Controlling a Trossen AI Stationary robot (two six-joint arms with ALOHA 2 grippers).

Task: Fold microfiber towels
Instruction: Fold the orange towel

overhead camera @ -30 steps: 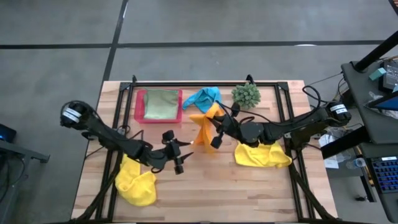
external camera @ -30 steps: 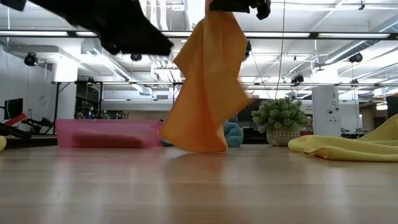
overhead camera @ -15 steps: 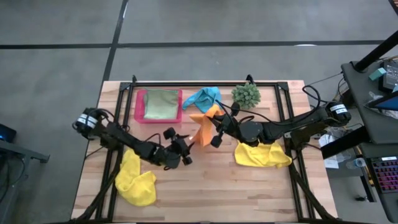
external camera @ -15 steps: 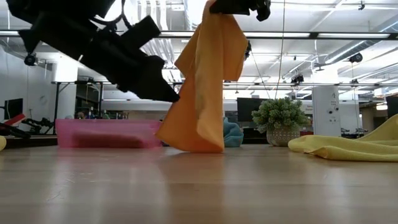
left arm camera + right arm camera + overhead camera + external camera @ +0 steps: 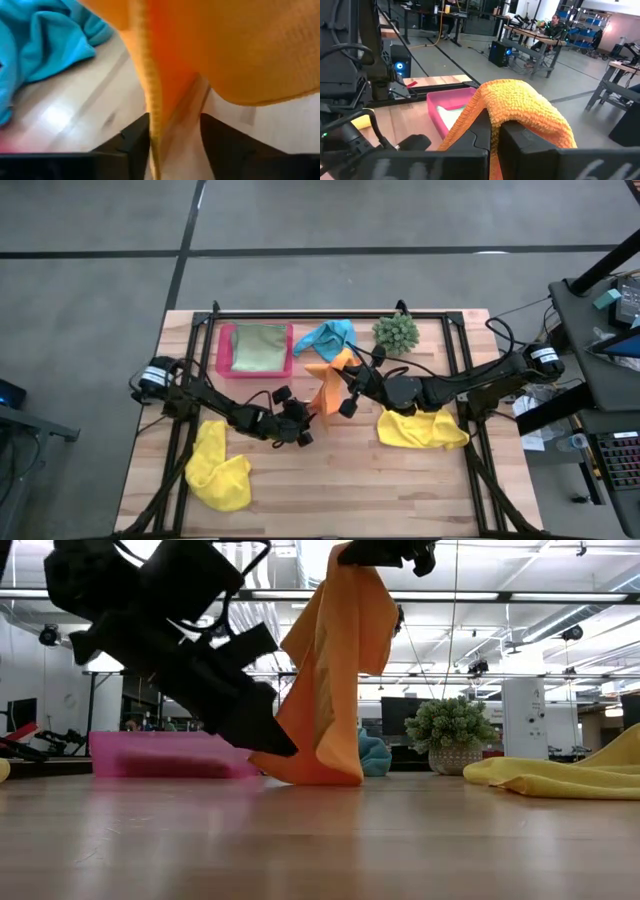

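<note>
An orange towel (image 5: pixel 328 385) hangs from my right gripper (image 5: pixel 345 385), which is shut on its top high above the table. The towel's lower end (image 5: pixel 320 778) rests on the wood. My left gripper (image 5: pixel 175 125) is low at that end, open, with the towel's hemmed edge (image 5: pixel 150 90) hanging down between its two fingers. One yellow towel (image 5: pixel 220 465) lies crumpled at the near left and another (image 5: pixel 420 428) at the right. A turquoise towel (image 5: pixel 328 337) lies at the far middle, and a light green one (image 5: pixel 258 348) lies in the pink tray. My left gripper has the orange towel's hemmed edge (image 5: pixel 152 125) running along the inner side of one finger (image 5: pixel 135 140); whether they touch I cannot tell. My right gripper pinches a bunched fold at the towel's top (image 5: pixel 492 117) between its two fingers, which point level. The cloth humps over the fingertips (image 5: pixel 520 140) and hangs slack below them, its lower end on the table.
The pink tray (image 5: pixel 225 350) stands at the far left and a spiky green plant ball (image 5: pixel 396 332) at the far right. A black frame rail (image 5: pixel 330 313) runs along the far edge. Bare wood (image 5: pixel 330 480) lies toward the near edge.
My left gripper has come down and gone toward the right, up to the orange towel's lower end, tipping its fingers further downward. The towel's lower part has swung a little toward it; its top has stayed in my right gripper.
</note>
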